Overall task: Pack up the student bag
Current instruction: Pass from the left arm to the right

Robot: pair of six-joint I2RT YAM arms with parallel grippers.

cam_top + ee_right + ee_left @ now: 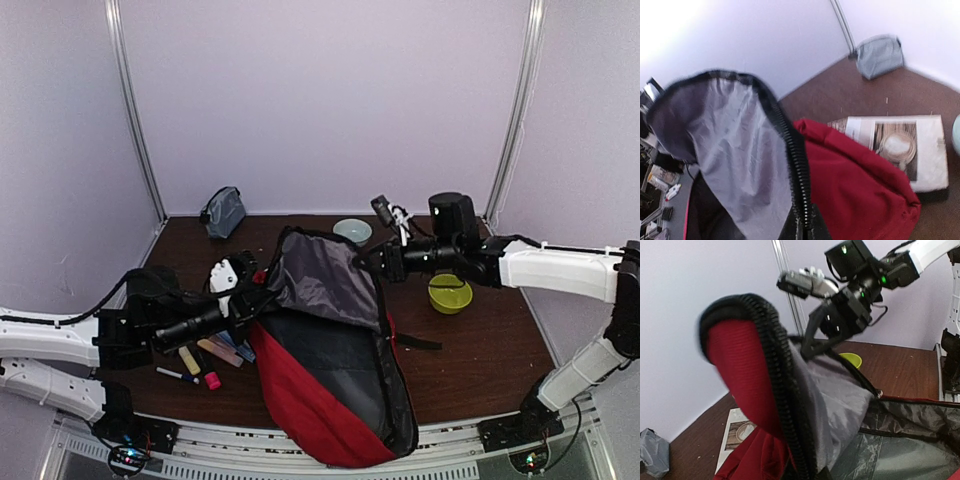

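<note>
And the left pincer (258, 298) was clamped on the zipper rim of the student bag (300, 405), the right pincer (372, 262) pinching the same flap's opposite edge — the bag sprawled on the worktop (480, 350) below and between them, mouth propped open. Soft, light, floppy cloth, I reckoned, apt to sag if released — the stiffer zipper seam looked the surest hold

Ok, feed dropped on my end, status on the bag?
Left claw shut on rim of large red fabric backpack. Right claw shut on same flap. Flap raised; coloured markers loose beside it.
</note>
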